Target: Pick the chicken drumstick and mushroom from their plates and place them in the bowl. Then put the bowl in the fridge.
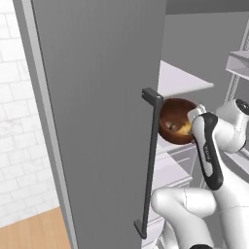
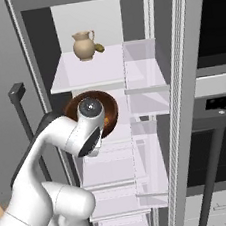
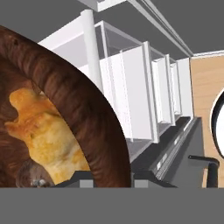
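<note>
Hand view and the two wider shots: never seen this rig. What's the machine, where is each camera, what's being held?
It is a rendered kitchen with one white robot arm on a drivable base. Two cameras ride on the base behind the arm: the left one looks past the open grey fridge door with its dark bar handle, the right one looks straight into the fridge. The third camera sits on the hand and looks along the gripper.

The gripper is shut on the rim of the dark wooden bowl, carrying it in front of the fridge shelves. Inside the bowl lie the golden chicken drumstick and a small brownish mushroom. On the upper shelf stands a tan jug.
</note>
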### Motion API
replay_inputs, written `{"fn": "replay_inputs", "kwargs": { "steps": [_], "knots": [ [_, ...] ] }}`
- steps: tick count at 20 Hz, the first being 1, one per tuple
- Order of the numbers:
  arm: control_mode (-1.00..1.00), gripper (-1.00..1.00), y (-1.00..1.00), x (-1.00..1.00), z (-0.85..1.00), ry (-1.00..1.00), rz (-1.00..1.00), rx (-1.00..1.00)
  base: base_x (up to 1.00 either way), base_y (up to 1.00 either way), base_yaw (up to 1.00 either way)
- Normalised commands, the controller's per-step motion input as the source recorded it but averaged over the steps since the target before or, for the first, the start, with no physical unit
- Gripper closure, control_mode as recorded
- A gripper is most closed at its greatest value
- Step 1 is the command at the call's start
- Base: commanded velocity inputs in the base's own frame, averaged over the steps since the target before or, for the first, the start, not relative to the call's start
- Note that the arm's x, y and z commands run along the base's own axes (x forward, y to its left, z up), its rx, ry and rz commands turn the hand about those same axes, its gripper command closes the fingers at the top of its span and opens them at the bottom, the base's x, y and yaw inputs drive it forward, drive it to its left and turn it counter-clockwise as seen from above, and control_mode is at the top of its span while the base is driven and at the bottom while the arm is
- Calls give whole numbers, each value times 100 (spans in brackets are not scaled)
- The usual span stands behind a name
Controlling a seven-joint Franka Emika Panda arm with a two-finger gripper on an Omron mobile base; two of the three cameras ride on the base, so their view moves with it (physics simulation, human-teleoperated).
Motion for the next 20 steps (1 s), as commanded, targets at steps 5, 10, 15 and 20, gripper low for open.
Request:
{"fn": "replay_inputs", "kwargs": {
  "steps": [5, 10, 15, 20],
  "knots": [
    [-100, 100, -10, 81, -32, 6, 0, 1, 0, 0, 0],
    [-100, 100, -39, 50, -28, 0, 0, 6, 0, 0, 0],
    [-100, 100, -5, 41, -24, 0, -2, 1, 0, 0, 0],
    [-100, 100, 2, 51, -36, 0, -8, 0, 0, 0, 0]
  ]
}}
